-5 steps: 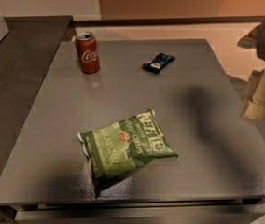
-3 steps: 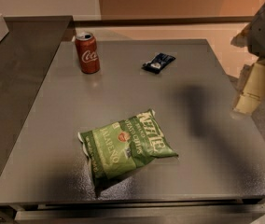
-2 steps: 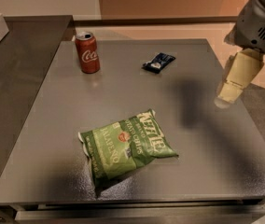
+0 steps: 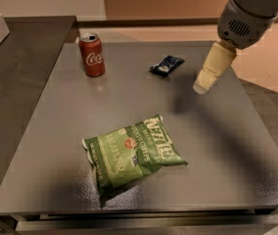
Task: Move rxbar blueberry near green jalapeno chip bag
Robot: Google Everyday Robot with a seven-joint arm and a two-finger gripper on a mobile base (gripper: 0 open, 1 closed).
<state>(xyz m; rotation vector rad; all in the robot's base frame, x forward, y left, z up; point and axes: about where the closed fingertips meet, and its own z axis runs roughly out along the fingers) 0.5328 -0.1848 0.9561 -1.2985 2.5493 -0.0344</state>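
The bar [image 4: 166, 65] lies flat on the table [image 4: 237, 151], far and a little right of centre, its long side running diagonally and a whitish patch on its top face. The bag [image 4: 133, 153] lies well apart from it, in the near middle. A can [image 4: 91, 54] stands upright at the far left, clear of both.

The tool [image 4: 201, 87] hangs above the table just right of the bar and slightly nearer, pointing down and to the left. It is not touching the bar, and nothing appears to be in it. It is fully open.

The bar is probably light, with a fairly firm block inside a thin, slick wrapper. It sits very low, so there is little height to grip. The best hold looks to be across its short width at mid-length, with the tool turned square to the diagonal and brought almost down to the table. Taken by the crimped ends, the foil would likely fold or slip. A light squeeze should be enough. The bag is soft and crinkly, so the bar is better set down beside it than on it.
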